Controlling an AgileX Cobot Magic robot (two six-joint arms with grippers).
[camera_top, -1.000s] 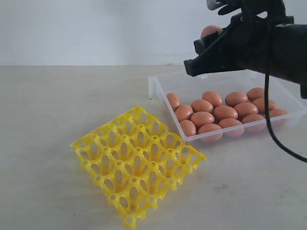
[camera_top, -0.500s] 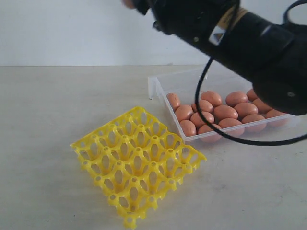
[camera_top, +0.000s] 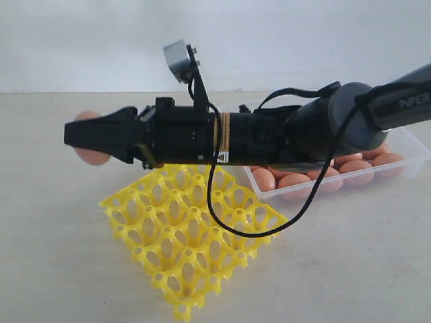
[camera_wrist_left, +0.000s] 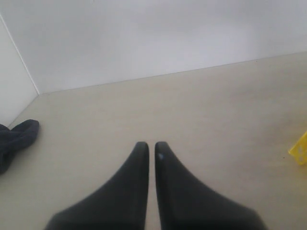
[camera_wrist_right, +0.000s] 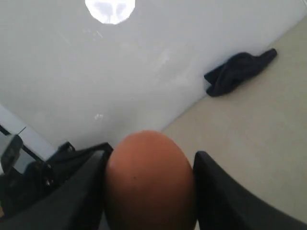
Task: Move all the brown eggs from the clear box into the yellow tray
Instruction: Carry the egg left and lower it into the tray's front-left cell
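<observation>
My right pincer (camera_top: pixel 79 134) is closed partway on one brown egg (camera_wrist_right: pixel 148 184), above the tabletop (camera_top: pixel 54 269). The yellow tray (camera_top: pixel 192 235) lies below, about five o'clock from it in the exterior view. Whether the egg hangs over a cup or beyond the tray's edge is hard to judge.

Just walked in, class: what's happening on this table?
The right tool grips one smooth orange-brown egg, held in the air near the bright yellow plastic egg tray, whose visible cups are all empty. The other brown eggs lie in the shallow clear plastic box. The left tool is shut, holding nothing.
</observation>
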